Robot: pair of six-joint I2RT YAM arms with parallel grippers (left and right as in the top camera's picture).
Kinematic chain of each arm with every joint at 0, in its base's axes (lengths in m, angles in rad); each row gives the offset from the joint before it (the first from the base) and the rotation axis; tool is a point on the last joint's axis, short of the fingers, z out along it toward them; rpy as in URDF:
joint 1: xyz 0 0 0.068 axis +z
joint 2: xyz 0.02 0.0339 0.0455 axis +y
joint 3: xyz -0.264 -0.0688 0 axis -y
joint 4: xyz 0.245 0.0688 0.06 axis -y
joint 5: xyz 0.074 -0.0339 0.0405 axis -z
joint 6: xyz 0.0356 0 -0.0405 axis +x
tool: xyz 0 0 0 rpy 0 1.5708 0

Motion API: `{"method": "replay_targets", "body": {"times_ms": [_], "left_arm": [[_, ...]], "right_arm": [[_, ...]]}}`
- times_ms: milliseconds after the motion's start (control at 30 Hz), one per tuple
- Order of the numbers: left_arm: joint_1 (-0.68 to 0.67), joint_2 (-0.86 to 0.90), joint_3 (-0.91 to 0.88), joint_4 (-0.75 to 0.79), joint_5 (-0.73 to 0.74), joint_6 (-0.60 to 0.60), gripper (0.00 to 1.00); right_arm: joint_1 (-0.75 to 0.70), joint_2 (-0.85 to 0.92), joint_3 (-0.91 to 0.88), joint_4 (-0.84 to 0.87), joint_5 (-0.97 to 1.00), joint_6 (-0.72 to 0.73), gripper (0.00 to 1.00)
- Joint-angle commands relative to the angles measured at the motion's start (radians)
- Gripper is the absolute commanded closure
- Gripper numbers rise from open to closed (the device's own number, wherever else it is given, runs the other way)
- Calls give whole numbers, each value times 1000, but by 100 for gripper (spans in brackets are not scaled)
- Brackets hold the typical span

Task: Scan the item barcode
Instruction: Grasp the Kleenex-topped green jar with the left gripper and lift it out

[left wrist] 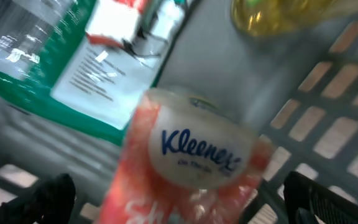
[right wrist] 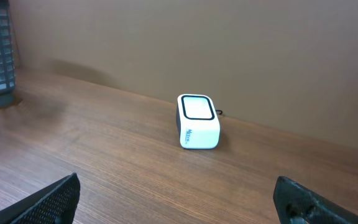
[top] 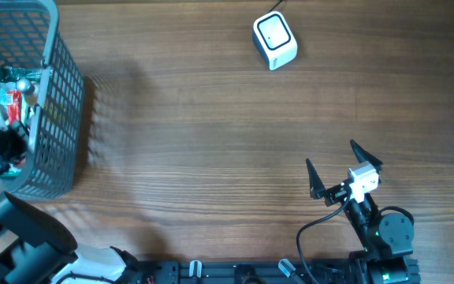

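Two arms are in play, and the action is at the far left, where the left arm reaches down into a grey plastic mesh basket (top: 57, 95) standing on the brown wood-grain table (top: 211, 134). The left wrist view puts the left gripper (left wrist: 182, 202) right over a pink-orange plastic Kleenex tissue pack (left wrist: 194, 155). Its white oval label faces the lens and its body sits squarely between the two black fingers (left wrist: 51, 199). Those jaws are spread as wide as they go and nothing is gripped. Each finger is still above the pack and well clear to its side, with no contact. Past the pack lie a green-and-white printed packet (left wrist: 61, 68) and, far right, a yellowish clear bottle (left wrist: 278, 15). From overhead the basket's contents are only a jumble of red and silver behind the mesh, and the pack cannot be picked out. That view alone shows the whole table, with the white box-shaped barcode scanner (top: 274, 39) at the far edge, right of centre and well apart from the basket. The right gripper (top: 329, 151) hangs at the near right, fully spread and empty. The right wrist view looks across bare wood straight at the scanner's dark-framed window, with the basket's corner at far left.
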Motion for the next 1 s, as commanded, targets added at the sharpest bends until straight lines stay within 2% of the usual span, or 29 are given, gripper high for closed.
{"method": "replay_targets", "body": {"times_ms": [0, 233, 667, 967], "left_arm": [[6, 10, -66, 53, 21, 16, 0], [6, 11, -117, 135, 65, 16, 1], [6, 11, -117, 137, 88, 16, 35], [6, 7, -97, 134, 87, 15, 39]], "right_arm": [[-5, 1, -1, 3, 12, 5, 0], [-5, 1, -1, 3, 13, 5, 0], [-5, 1, -1, 3, 12, 5, 0], [-5, 1, -1, 3, 12, 4, 0]]}}
